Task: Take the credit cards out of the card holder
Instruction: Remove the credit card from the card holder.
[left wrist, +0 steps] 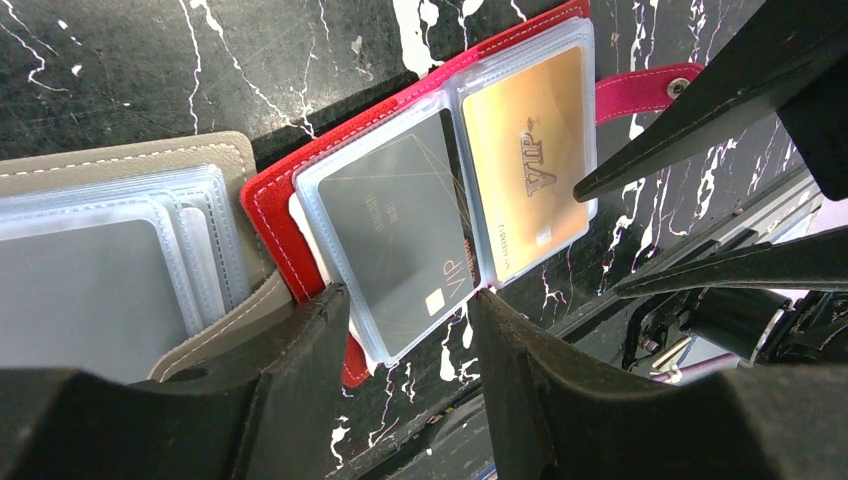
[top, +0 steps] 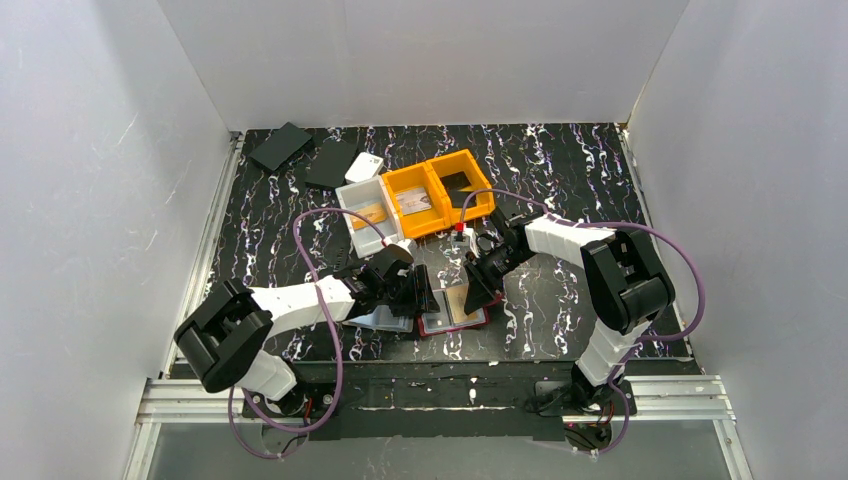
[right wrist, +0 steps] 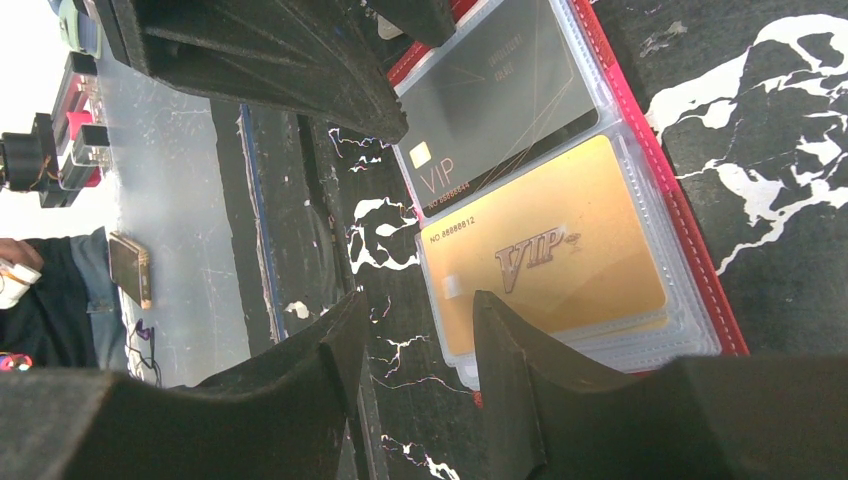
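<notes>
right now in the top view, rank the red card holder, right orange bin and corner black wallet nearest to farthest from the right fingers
1. red card holder, just under the right fingers
2. right orange bin, behind them, mid-table
3. black wallet, far left corner

In the top view the left arm (top: 300, 302) reaches from its base at 7 o'clock low toward 3 o'clock. The left gripper (top: 418, 290) sits near the centre with its jaws parted. The right arm (top: 610, 280) rises from its base at 5 o'clock, folds at the elbow and sends its forearm toward 9 o'clock, with the right gripper (top: 477, 292) angled down toward 7 o'clock, jaws also apart and close beside the left one.
</notes>
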`<move>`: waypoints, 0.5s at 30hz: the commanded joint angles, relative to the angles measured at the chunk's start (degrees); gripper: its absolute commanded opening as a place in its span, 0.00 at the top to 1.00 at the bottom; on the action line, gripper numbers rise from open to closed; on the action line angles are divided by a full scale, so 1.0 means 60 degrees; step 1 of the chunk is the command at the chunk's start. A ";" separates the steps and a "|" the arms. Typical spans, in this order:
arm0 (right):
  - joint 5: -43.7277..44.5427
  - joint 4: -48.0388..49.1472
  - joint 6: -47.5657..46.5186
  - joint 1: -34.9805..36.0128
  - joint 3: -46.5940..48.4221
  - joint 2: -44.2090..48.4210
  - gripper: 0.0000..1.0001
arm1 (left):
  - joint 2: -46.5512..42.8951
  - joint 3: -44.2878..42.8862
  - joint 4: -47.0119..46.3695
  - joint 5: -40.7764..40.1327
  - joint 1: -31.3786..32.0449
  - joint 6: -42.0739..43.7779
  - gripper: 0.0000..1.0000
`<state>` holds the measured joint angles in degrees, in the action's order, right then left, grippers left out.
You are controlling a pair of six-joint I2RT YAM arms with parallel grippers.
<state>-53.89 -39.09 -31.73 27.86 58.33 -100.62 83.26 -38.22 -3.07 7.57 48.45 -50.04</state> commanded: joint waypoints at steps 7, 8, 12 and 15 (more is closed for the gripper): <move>-0.0108 -0.0182 -0.0145 0.0001 0.0017 -0.0059 0.48 | 0.0428 -0.0268 0.0114 0.0049 -0.0034 -0.0251 0.50; -0.0114 -0.0190 -0.0143 0.0001 0.0020 -0.0061 0.48 | 0.0457 -0.0246 0.0000 0.0147 -0.0042 -0.0316 0.50; -0.0117 -0.0198 -0.0140 0.0000 0.0021 -0.0062 0.48 | 0.0419 -0.0277 -0.0131 0.0232 -0.0033 -0.0434 0.53; -0.0115 -0.0201 -0.0145 0.0001 0.0020 -0.0061 0.48 | 0.0093 -0.0281 -0.0147 0.0159 -0.0041 -0.0450 0.57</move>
<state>-53.91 -39.11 -31.75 27.86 58.33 -100.66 85.95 -38.54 -4.12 8.40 48.42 -52.29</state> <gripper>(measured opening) 0.523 0.453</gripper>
